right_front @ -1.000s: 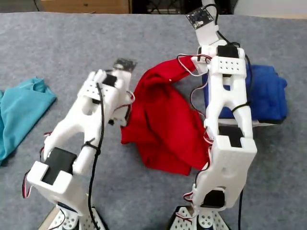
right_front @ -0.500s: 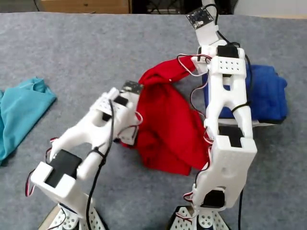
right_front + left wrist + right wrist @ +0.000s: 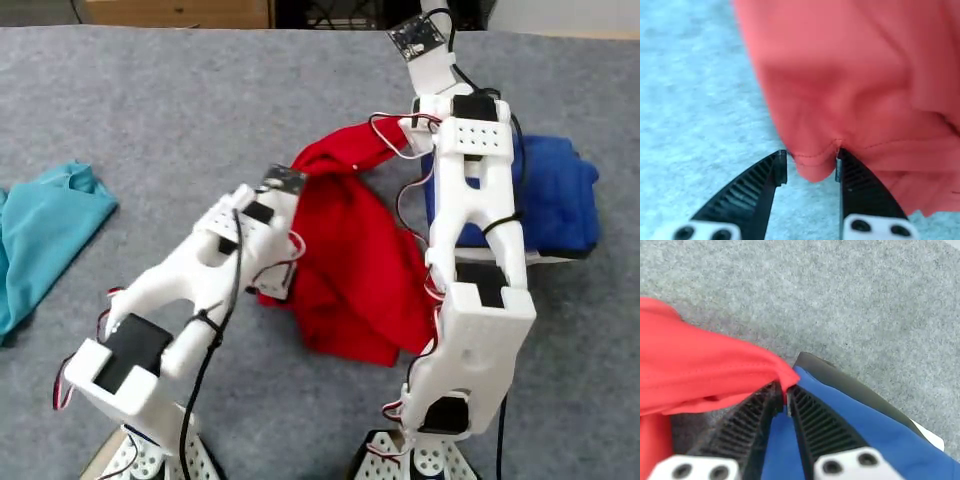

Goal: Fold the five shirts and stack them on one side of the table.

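A red shirt (image 3: 350,260) lies crumpled in the middle of the grey table. My right gripper (image 3: 786,391) is shut on one corner of the red shirt (image 3: 695,375), holding it up over the folded blue shirt (image 3: 850,425); in the high view that lifted corner (image 3: 385,140) sits by the right arm's wrist. My left gripper (image 3: 811,159) is open, its fingers either side of a hemmed corner of the red shirt (image 3: 840,75) at the left edge of the cloth (image 3: 272,292). A teal shirt (image 3: 40,235) lies unfolded at the far left.
The folded blue shirt (image 3: 560,200) rests on a folded black shirt and a folded white one (image 3: 548,259) at the right side. The right arm (image 3: 475,250) stretches over the red shirt's right edge. Grey mat (image 3: 150,100) covers the table behind the arms.
My left arm has swung right and down to the red shirt's left edge, bringing its open fingers around the hem corner. The right arm has held still with its corner.
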Action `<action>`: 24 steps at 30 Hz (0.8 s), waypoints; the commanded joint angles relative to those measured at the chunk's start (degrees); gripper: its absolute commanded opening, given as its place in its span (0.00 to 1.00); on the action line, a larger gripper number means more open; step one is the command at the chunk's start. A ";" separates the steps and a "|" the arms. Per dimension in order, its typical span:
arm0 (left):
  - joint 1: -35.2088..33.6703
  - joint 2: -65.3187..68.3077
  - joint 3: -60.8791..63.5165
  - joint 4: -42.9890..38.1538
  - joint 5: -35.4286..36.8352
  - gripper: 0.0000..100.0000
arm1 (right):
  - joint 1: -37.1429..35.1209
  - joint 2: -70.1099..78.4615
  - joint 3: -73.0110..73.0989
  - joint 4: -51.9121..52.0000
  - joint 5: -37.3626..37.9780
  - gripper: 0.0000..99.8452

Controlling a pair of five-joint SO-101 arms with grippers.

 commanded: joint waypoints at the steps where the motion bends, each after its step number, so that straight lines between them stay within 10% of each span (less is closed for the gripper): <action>1: -2.51 -4.66 -2.07 3.43 -0.26 0.22 | 0.62 -0.40 -0.31 -0.79 0.26 0.01; 9: -2.42 -16.44 -0.57 6.24 -0.26 0.23 | -0.35 -0.48 -0.48 0.62 0.26 0.01; 24: -4.88 -9.58 14.73 -11.87 0.18 0.23 | -0.35 -0.48 -0.57 0.62 0.26 0.01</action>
